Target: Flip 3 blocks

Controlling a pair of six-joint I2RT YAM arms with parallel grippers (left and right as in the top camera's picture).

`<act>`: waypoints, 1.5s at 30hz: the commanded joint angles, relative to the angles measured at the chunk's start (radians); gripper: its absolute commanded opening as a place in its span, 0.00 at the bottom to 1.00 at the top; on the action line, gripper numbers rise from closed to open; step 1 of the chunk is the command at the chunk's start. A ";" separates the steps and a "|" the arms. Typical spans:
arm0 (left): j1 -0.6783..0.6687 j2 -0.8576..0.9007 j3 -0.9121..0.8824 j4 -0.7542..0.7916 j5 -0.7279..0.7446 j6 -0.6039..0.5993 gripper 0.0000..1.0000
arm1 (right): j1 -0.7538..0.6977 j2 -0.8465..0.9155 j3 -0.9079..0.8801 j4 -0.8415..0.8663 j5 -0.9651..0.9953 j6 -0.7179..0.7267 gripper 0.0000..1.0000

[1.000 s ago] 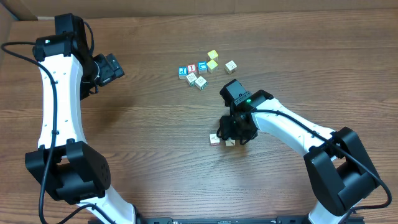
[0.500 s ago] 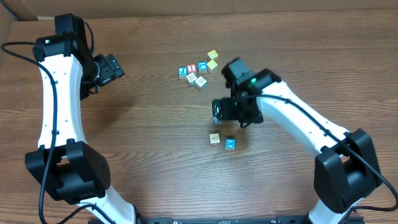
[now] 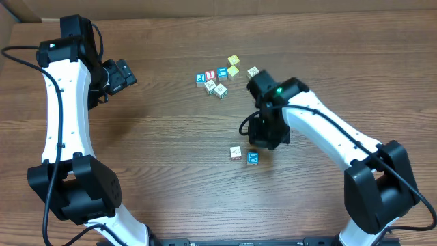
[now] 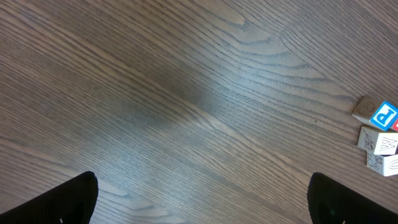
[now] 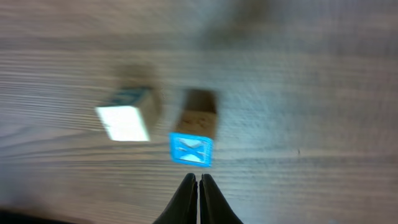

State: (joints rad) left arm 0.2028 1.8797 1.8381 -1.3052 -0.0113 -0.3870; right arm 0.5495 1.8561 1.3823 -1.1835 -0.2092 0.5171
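Two small blocks lie side by side on the wood table, apart from the rest: a cream-faced block [image 3: 235,152] and a block with a blue face and white X [image 3: 252,158]. The right wrist view shows the blue X block [image 5: 191,149] just beyond my right gripper [image 5: 199,178], with the cream block [image 5: 124,122] blurred to its left. My right gripper [image 3: 261,140] hangs just behind the blue X block, shut with nothing between its fingers. My left gripper [image 3: 120,74] stays far to the left, open and empty [image 4: 202,199].
A cluster of cubes sits at the back centre: a blue P cube [image 3: 200,79], a red-faced cube [image 3: 210,75], cream cubes [image 3: 220,90] and yellow cubes [image 3: 233,60]. The left wrist view shows the blue P cube [image 4: 385,116] at its right edge.
My right gripper let go of the right-hand block, which now shows a blue X face on top. It lifted away toward the back, then came back near the pair and shut. The left arm stayed still.
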 commanded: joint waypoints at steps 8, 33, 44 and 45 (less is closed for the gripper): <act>-0.007 0.007 0.023 0.001 0.004 -0.002 1.00 | 0.030 -0.002 -0.136 0.035 -0.039 0.109 0.04; -0.007 0.007 0.023 0.001 0.004 -0.003 1.00 | 0.122 -0.002 -0.219 0.293 0.025 0.216 0.04; -0.007 0.007 0.023 0.001 0.004 -0.003 1.00 | 0.109 -0.003 -0.049 0.159 -0.114 0.089 0.04; -0.007 0.007 0.023 0.001 0.004 -0.002 1.00 | 0.103 -0.003 -0.014 0.126 -0.110 0.066 0.04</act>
State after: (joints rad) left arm 0.2028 1.8797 1.8381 -1.3052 -0.0113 -0.3870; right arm 0.6716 1.8584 1.2522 -1.0225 -0.2794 0.6605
